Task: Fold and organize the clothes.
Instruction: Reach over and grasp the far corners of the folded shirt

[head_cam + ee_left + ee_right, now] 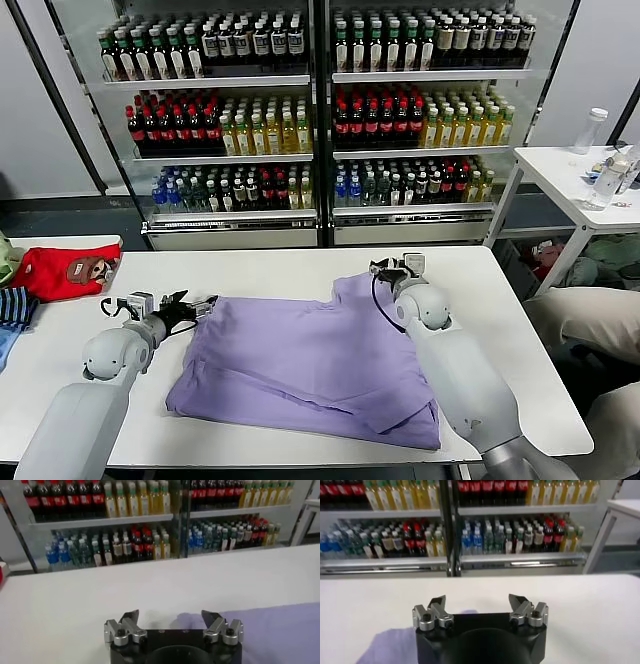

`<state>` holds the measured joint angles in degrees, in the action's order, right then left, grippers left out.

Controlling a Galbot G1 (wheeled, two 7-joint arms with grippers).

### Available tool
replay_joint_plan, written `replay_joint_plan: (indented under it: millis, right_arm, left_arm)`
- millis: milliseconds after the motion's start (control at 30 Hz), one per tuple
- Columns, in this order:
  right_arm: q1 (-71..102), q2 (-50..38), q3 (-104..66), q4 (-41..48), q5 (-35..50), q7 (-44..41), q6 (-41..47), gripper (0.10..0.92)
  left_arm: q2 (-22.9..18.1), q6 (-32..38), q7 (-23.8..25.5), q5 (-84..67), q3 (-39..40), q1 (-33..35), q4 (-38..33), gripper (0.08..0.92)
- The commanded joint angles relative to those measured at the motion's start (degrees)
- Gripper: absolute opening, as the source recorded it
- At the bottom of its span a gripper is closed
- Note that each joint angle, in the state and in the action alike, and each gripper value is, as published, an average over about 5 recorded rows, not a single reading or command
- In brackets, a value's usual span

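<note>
Head view gives us the whole layout: the lavender T-shirt lies partly folded on the white bench, its print hidden from us and its near right corner beside the right forearm. We cannot make out a neck label. The left gripper sits at the shirt's left edge, the right gripper at its far right corner, but here both are too small for us to judge their jaws.

The wrist views settle that. In the left wrist view the left gripper has its jaws spread wide and empty, with the shirt's purple edge just beside and under them. In the right wrist view the right gripper is likewise spread and empty over a sliver of purple fabric.

The head view also shows the red garment and striped cloth, both cut off at the bench's left end.
</note>
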<state>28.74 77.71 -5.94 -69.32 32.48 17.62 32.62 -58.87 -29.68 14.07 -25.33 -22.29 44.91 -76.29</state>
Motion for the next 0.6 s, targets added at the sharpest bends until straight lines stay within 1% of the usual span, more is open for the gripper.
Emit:
replay_joint_plan:
  millis: [33,233,300,367,600]
  right_arm:
    - [-2.16,1.92,-0.09,5.70,-0.88,-0.59,-0.75,0.823]
    - [-1.99,1.98,-0.17,5.84,-0.98,-0.62,-0.71,0.822]
    - [-1.61,1.91,-0.22,5.31,-0.77,-0.55,-0.59,0.807]
    - [-1.10,1.73,-0.21,4.20,-0.23,-0.40,-0.43,0.766]
    - [-0.10,1.50,0.12,1.87,0.97,-0.06,-0.01,0.551]
  left_arm:
    - [-0.46,-0.19,3.12,1.46,0.72,-3.01,6.35,0.823]
    - [-0.17,-0.32,4.66,1.44,-0.43,-2.38,5.97,0.822]
    - [-0.14,-0.38,5.72,1.32,-0.87,-1.99,5.51,0.798]
    - [-0.08,-0.45,6.46,1.25,-1.14,-1.29,4.60,0.757]
    - [-0.26,-0.32,7.66,1.12,-1.92,0.53,2.66,0.551]
